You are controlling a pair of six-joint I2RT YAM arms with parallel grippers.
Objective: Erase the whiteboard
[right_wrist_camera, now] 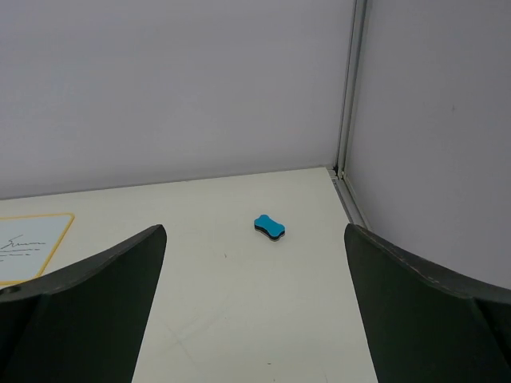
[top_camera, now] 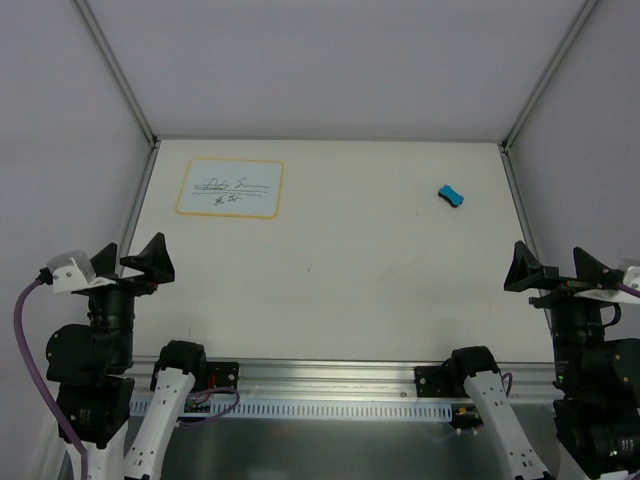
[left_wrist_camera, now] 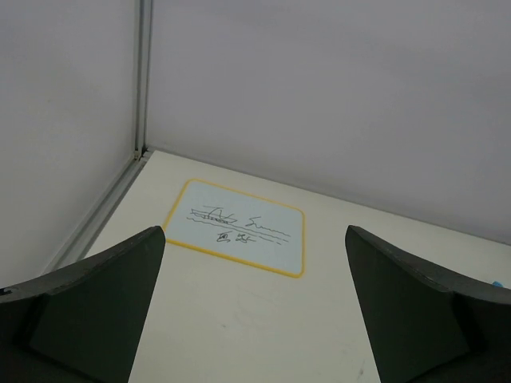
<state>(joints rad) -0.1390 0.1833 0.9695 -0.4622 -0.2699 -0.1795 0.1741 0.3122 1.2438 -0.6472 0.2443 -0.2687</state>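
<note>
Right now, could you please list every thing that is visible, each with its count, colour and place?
whiteboard: one, white with a yellow-orange rim and black scribbles, flat at the far left of the table
eraser: one, blue with a dark underside, at the far right, well apart from the whiteboard
table: one, cream, under everything
walls: pale grey-white, at the back and both sides, with metal posts in the corners
cables: a few, purple, beside both arms
left gripper: one, black fingers, open and holding nothing, at the near left edge
right gripper: one, black fingers, open and holding nothing, at the near right edge
</note>
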